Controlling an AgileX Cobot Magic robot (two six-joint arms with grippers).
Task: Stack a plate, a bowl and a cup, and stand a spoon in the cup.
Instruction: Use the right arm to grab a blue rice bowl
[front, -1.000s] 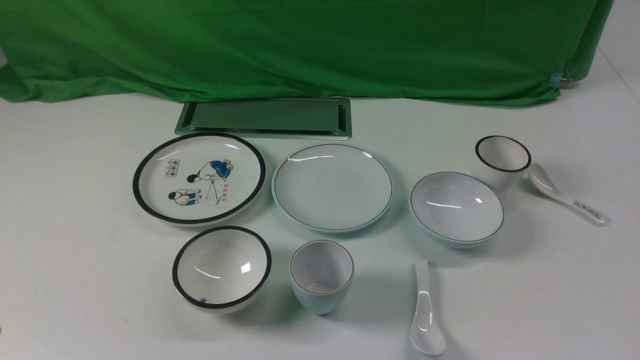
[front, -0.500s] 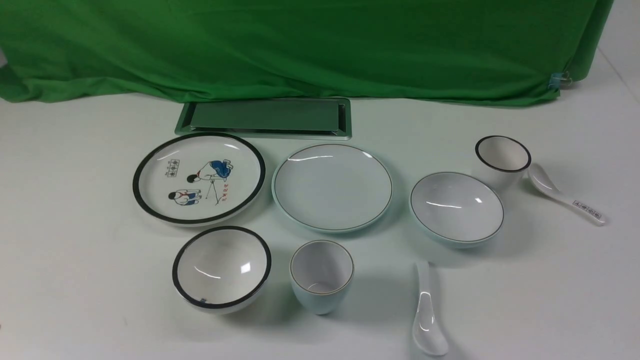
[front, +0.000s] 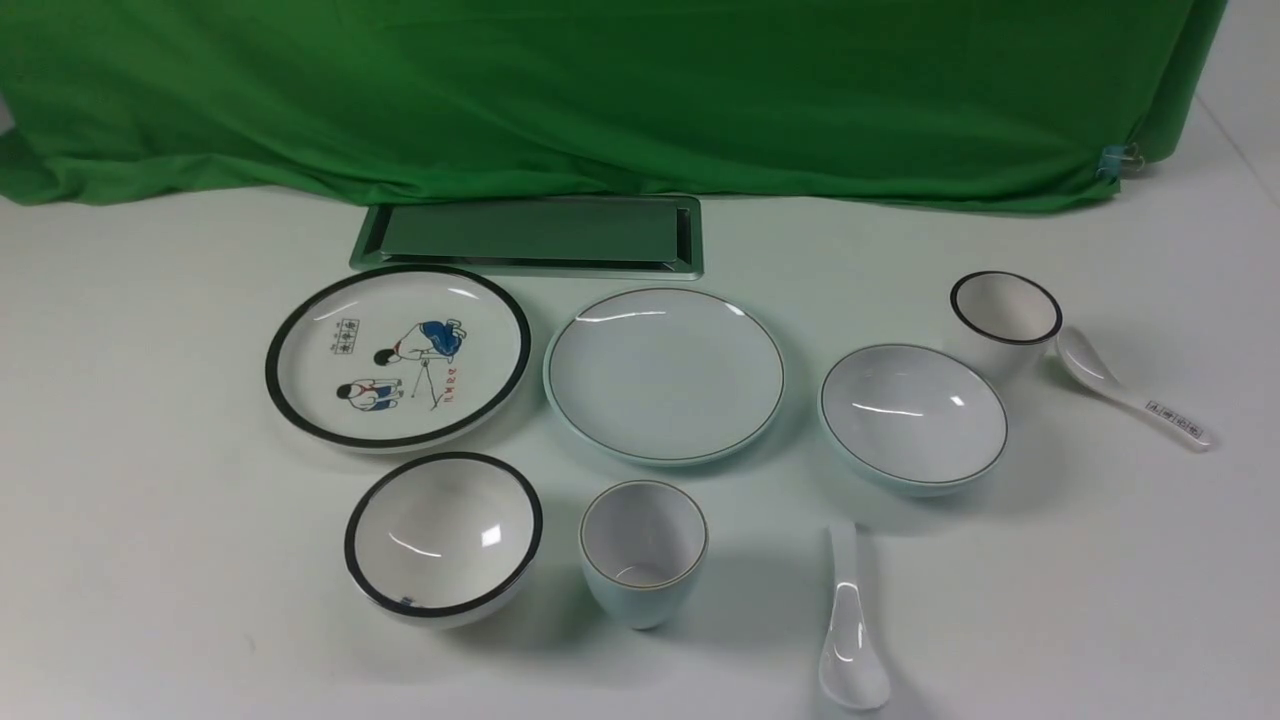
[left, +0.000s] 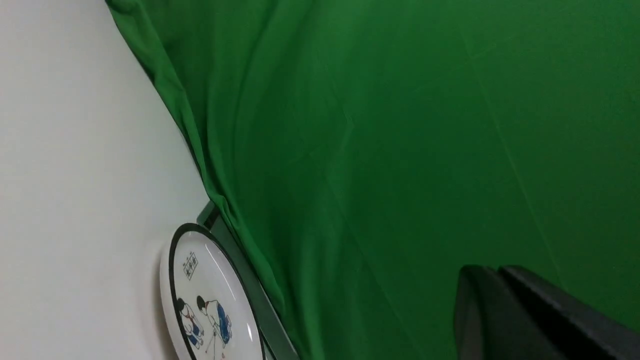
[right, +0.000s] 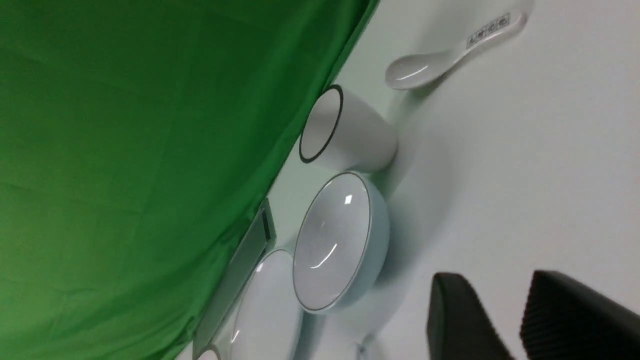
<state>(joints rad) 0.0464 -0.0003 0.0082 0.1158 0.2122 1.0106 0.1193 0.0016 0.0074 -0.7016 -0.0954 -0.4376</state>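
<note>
In the front view the plain pale plate (front: 665, 375) lies mid-table. The pale bowl (front: 912, 415) sits to its right. The small pale cup (front: 643, 550) stands upright in front of the plate. The plain white spoon (front: 850, 630) lies to the right of the cup, bowl end toward me. Neither gripper shows in the front view. My left gripper (left: 492, 270) is shut and empty, facing the green cloth. My right gripper (right: 492, 280) is open and empty above bare table, short of the bowl (right: 335, 240) and plate (right: 265, 305).
A black-rimmed cartoon plate (front: 397, 355) and a black-rimmed bowl (front: 443, 535) sit on the left. A black-rimmed conical cup (front: 1005, 315) and a marked spoon (front: 1130, 390) sit at the far right. A metal tray (front: 530, 237) lies at the back before the green cloth (front: 600, 90).
The plain spoon's bowl end has wobbled very slightly sideways. A small dark shape at the front view's left edge is gone. The other dishes have not moved.
</note>
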